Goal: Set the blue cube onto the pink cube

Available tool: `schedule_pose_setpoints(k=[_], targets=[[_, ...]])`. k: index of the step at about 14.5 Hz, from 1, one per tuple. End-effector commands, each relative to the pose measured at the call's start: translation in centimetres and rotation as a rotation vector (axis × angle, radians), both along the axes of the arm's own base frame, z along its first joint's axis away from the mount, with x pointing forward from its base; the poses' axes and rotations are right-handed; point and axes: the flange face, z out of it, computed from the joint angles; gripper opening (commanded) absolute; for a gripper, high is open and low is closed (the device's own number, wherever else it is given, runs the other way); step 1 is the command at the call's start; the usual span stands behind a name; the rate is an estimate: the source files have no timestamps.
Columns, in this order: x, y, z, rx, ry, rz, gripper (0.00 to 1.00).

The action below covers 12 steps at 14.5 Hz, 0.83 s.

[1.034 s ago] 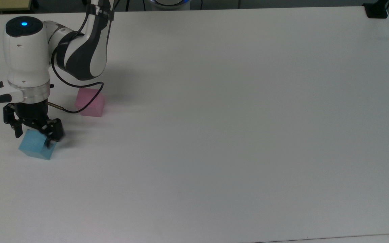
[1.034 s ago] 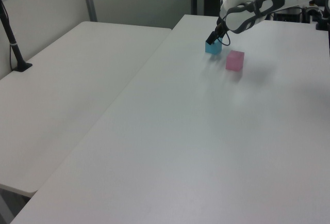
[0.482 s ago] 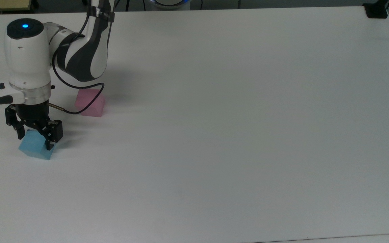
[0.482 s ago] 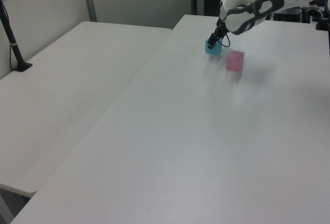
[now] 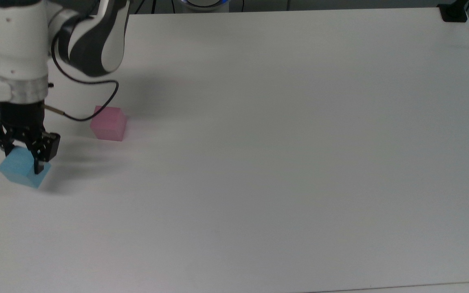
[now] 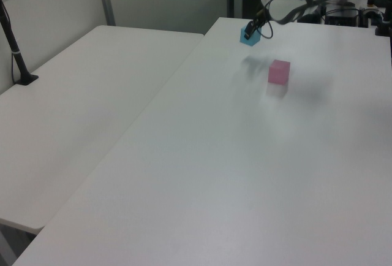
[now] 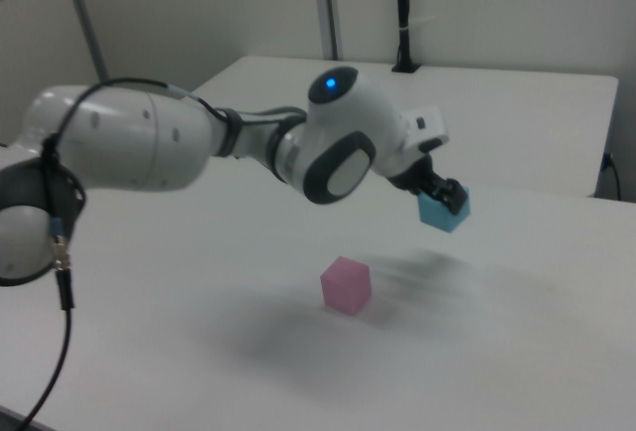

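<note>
The light blue cube [image 5: 22, 167] hangs in the air above the white table [image 5: 283, 142], held between the black fingers of my gripper [image 5: 22, 158], which is shut on it. In the right view the blue cube [image 7: 444, 211] is clearly lifted, above and to the right view's right of the pink cube [image 7: 346, 284]. The pink cube [image 5: 108, 123] rests on the table, to the top view's right of the gripper and a little farther back. In the left view the blue cube [image 6: 249, 35] sits high in my gripper [image 6: 248, 32], beyond the pink cube [image 6: 278, 72].
A black cable [image 5: 86, 110] loops from the wrist toward the pink cube. A second white table [image 6: 86, 94] adjoins on the left view's left, with a black stand [image 6: 18, 64] on it. A black clamp [image 5: 454, 12] sits at the top view's far right corner.
The gripper has risen with the blue cube in its grasp, lifting it off the table; in the top view both shifted left. The pink cube has not moved.
</note>
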Motion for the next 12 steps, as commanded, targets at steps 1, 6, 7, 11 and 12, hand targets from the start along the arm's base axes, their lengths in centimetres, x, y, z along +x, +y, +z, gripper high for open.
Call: schedule_pose_setpoints(k=[1, 6, 7, 11, 12], targets=[[-5.6, 4.9, 4.4, 0.073, 0.04, 0.077, 0.06], [-10.6, 10.2, 5.1, 0.105, 0.075, 0.181, 0.07], [-11.1, 10.8, 4.6, 0.11, 0.087, 0.19, 0.07], [-12.4, 11.1, 2.2, 0.099, 0.139, 0.236, 0.08], [-12.7, 11.2, 1.6, 0.092, 0.151, 0.25, 0.09]])
